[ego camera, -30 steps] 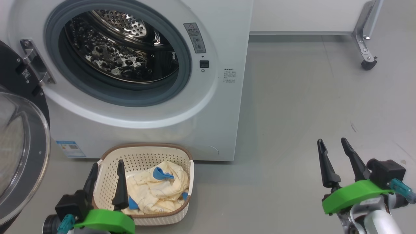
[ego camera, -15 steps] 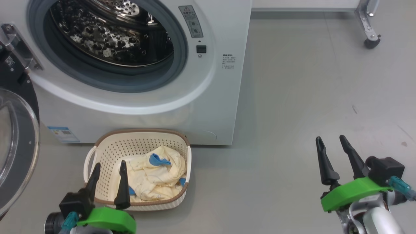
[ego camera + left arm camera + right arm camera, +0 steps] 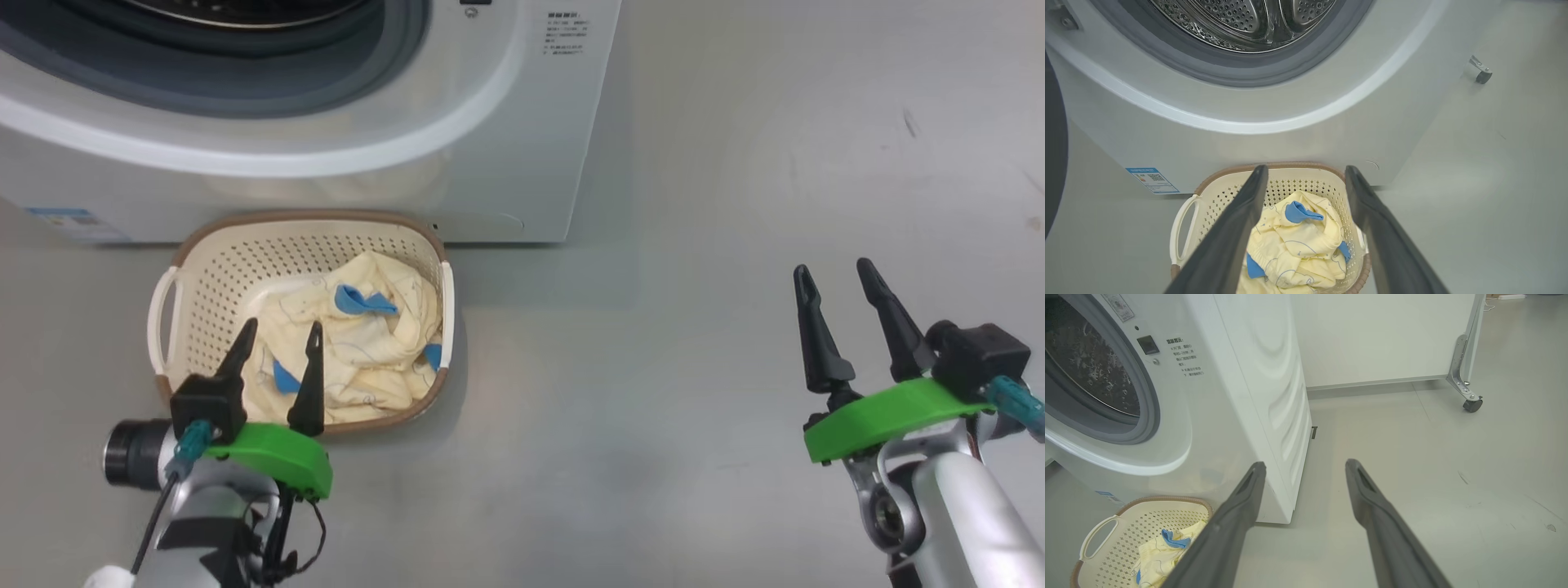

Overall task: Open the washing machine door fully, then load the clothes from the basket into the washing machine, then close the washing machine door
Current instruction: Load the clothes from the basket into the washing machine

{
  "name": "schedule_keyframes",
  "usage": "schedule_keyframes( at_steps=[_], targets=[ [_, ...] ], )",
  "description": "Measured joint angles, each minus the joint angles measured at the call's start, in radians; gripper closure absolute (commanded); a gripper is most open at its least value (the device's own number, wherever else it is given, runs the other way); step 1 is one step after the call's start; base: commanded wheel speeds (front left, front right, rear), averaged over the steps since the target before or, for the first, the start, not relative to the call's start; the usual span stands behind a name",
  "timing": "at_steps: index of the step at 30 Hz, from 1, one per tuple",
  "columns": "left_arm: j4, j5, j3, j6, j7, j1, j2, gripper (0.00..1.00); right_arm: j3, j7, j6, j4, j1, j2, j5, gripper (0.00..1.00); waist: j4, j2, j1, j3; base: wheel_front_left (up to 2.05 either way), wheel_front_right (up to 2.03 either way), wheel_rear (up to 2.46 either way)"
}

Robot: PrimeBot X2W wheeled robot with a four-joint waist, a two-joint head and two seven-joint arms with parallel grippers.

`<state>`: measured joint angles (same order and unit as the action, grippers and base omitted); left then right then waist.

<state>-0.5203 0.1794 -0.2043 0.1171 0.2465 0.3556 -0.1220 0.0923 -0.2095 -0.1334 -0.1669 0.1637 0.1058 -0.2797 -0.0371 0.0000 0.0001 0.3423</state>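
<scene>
Because the head camera looks steeply down, the washer [image 3: 490, 122] is cut off at the top, leaving its lower front and the bottom arc of the grey seal [image 3: 326, 82]. The left wrist view takes in the lower half of the steel drum [image 3: 1241, 16], uncovered. The door [image 3: 1053, 155] is a dark curved sliver cut by that view's left edge, swung clear of the opening. Right of the washer, a white panel [image 3: 1380, 335] on a caster [image 3: 1473, 404] stands on the grey floor [image 3: 653, 367], well apart from both arms.

The basket [image 3: 245, 261] sits at the washer's foot; touching or just beside, I cannot tell. The clothes [image 3: 367, 335] lie in it as 1 crumpled bundle toward its right side, with 3 blue pieces showing. The left gripper [image 3: 281, 327] hangs over the basket's near side, its 2 fingers spread and empty, hiding part of the fabric; whether the tips touch it is unclear. The right gripper [image 3: 833, 268] is likewise spread, holding nothing, over bare floor well right of the basket. A blue sticker [image 3: 1152, 179], its print too small to read, sits low on the washer.
</scene>
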Motion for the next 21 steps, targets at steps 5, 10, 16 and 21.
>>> schedule_keyframes(
  at_steps=[5, 10, 16, 21],
  targets=[
    [-0.129, -0.036, -0.057, 0.007, -0.001, 0.118, -0.041, 0.00, 0.005, -0.004, 0.000, 0.000, 0.046, 0.000, 0.007, 0.00, -0.024, 0.0000, 0.0001, 0.099, 0.00, 0.00, 0.00],
    [-0.281, -0.069, -0.105, 0.007, -0.009, 0.227, -0.067, 0.00, 0.014, -0.020, 0.000, -0.003, 0.084, -0.003, 0.007, 0.00, -0.055, 0.0000, 0.0002, 0.183, 0.00, 0.00, 0.00],
    [-0.460, -0.093, -0.146, 0.012, -0.028, 0.347, -0.087, 0.00, 0.028, -0.032, 0.000, -0.009, 0.123, -0.011, 0.007, 0.00, -0.097, 0.0000, 0.0001, 0.266, 0.00, 0.00, 0.00],
    [-0.549, -0.107, -0.184, 0.014, -0.038, 0.417, -0.099, 0.00, 0.036, -0.034, 0.000, -0.012, 0.151, -0.015, 0.007, 0.00, -0.126, 0.0000, 0.0001, 0.316, 0.00, 0.00, 0.00]
  ],
)
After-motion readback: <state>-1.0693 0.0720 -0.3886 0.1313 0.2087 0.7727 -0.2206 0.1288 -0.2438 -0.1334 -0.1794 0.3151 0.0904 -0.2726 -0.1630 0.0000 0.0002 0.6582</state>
